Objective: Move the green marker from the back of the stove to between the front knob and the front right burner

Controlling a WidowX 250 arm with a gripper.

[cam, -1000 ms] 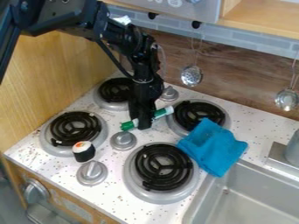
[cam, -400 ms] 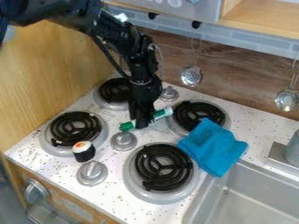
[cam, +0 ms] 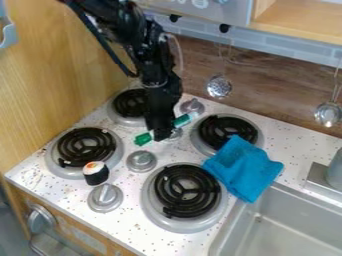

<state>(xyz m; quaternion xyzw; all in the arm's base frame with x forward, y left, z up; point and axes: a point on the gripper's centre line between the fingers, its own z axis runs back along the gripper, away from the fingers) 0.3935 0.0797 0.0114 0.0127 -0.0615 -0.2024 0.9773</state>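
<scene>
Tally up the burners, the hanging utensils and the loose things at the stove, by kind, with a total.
Round black coil burners: 4
Hanging silver metal utensils: 2
Soft blue cloth: 1
Slim green-and-white marker: 1
Black-and-white toy sushi roll: 1
Total: 9

From my station, the bench (cam: 290, 137) reads smooth, speckled, slightly glossy. Burner coils (cam: 177, 211) look like matt black plastic; burner rims (cam: 150, 205), dull metallic grey. Knobs (cam: 105, 198), one near the bench's front edge: smooth silvery finish. Towel (cam: 242, 169) at the sink-side edge: soft, matt cloth. Sink (cam: 287, 212): satin metal. Ladles (cam: 219, 86) beyond the back edge: shiny metal. Side panel (cam: 60, 90): smooth grained wood. Marker (cam: 143, 139): smooth plastic. My gripper (cam: 160, 136): black, hard-looking.
</scene>
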